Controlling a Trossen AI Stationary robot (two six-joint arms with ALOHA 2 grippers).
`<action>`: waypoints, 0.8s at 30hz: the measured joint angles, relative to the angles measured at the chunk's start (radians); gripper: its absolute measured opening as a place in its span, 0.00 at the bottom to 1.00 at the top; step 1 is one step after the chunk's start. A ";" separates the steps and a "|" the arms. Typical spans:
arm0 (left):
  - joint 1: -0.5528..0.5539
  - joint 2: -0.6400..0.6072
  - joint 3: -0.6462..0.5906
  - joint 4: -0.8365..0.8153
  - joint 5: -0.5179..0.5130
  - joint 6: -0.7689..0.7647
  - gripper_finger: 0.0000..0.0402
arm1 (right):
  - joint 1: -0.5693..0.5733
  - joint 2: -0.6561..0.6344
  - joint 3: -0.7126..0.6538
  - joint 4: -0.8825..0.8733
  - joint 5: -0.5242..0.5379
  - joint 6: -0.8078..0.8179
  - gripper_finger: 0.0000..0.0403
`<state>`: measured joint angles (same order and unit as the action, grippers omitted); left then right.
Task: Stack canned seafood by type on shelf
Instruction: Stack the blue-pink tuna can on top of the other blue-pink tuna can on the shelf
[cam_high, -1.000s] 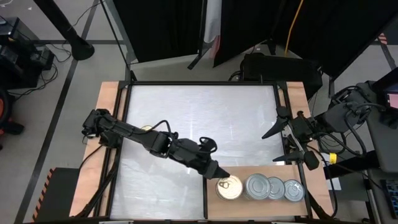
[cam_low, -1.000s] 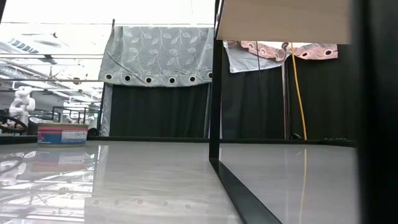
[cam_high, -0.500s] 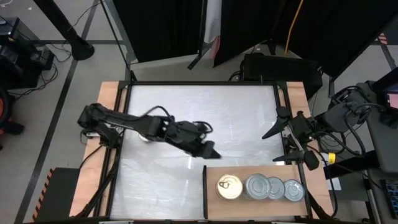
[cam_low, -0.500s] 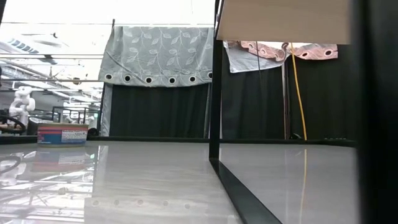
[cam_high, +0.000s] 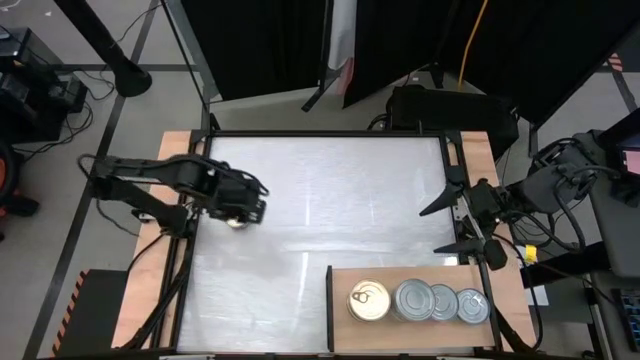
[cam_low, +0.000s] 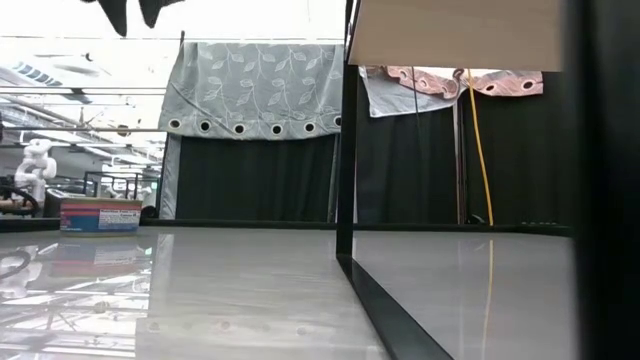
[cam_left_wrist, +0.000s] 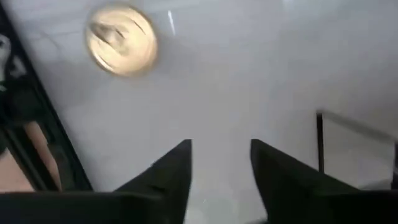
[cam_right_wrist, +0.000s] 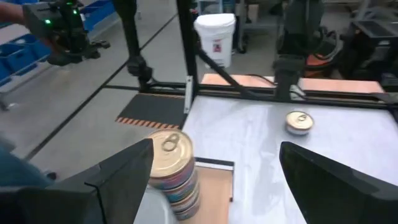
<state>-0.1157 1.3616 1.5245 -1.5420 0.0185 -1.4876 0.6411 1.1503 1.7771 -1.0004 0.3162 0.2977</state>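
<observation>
— How far along is it, would you say?

— Nearly there, I'd guess. The shelf (cam_high: 420, 275) sits at the table's (cam_high: 330, 180) near right corner and carries a row: a gold-top stack (cam_high: 368, 301) at its left end, then three silver-top stacks (cam_high: 441, 303) touching one another. From the right wrist view the gold stack is several tins high.

— Anything left out on the table?

— One loose tin (cam_right_wrist: 299, 122), gold-topped, lying near the left edge, well apart from the shelf. It looks like the last one to fetch, and it belongs on the gold stack.

— And the arms?

— The left gripper (cam_high: 252, 208) is still moving toward that tin, high above the table, fingers apart with nothing between them, not yet on it. The right gripper (cam_high: 455, 222) waits by the right edge, just beyond the shelf, fingers spread wide and empty.

— Room to move?

— Plenty. The white top between tin and shelf is bare. The dark frame rail runs close beside the tin, though, and the shelf's left edge is a lip to clear.
</observation>
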 joint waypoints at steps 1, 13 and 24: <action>0.022 -0.035 -0.041 0.011 -0.014 -0.001 0.38 | -0.001 0.000 0.000 0.000 0.011 -0.003 0.84; 0.262 -0.258 -0.571 0.173 0.015 0.009 0.01 | -0.001 0.000 0.000 0.017 0.147 0.035 0.84; 0.322 -0.253 -0.851 0.395 0.051 0.002 0.01 | -0.001 0.000 0.000 0.085 0.191 0.122 0.84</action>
<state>0.2062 1.1082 0.6731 -1.1470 0.0697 -1.4854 0.6403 1.1503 1.7771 -0.9156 0.5072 0.4201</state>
